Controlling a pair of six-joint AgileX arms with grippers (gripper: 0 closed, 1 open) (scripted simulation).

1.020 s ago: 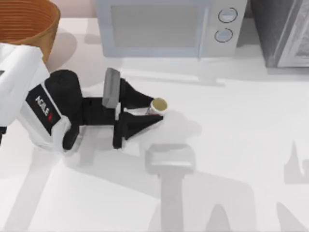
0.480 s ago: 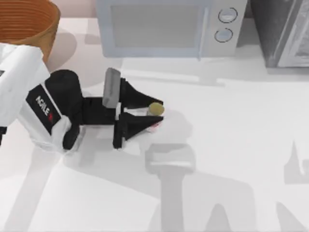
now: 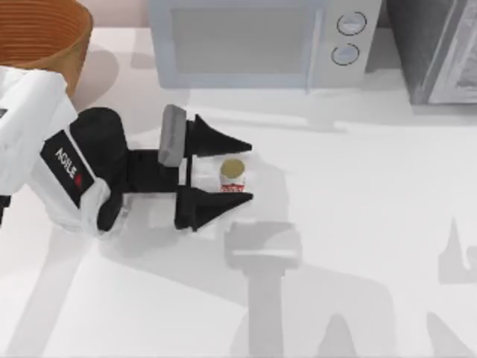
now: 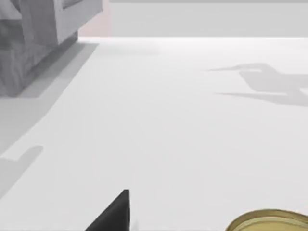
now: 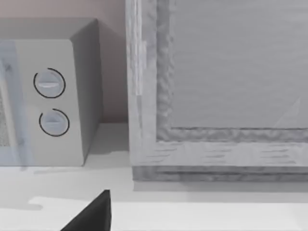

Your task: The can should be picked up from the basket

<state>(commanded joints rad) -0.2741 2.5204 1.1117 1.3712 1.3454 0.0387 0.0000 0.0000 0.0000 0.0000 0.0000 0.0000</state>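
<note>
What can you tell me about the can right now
The can is a small short cylinder, white with red markings and a dull gold-tan round top. It stands upright on the white table, between the open fingers of the left gripper, apart from both. The basket sits far off at the table's back left.

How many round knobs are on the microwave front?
2: the upper knob and the lower knob, stacked on the microwave panel at the table's back, right of its door.
</note>
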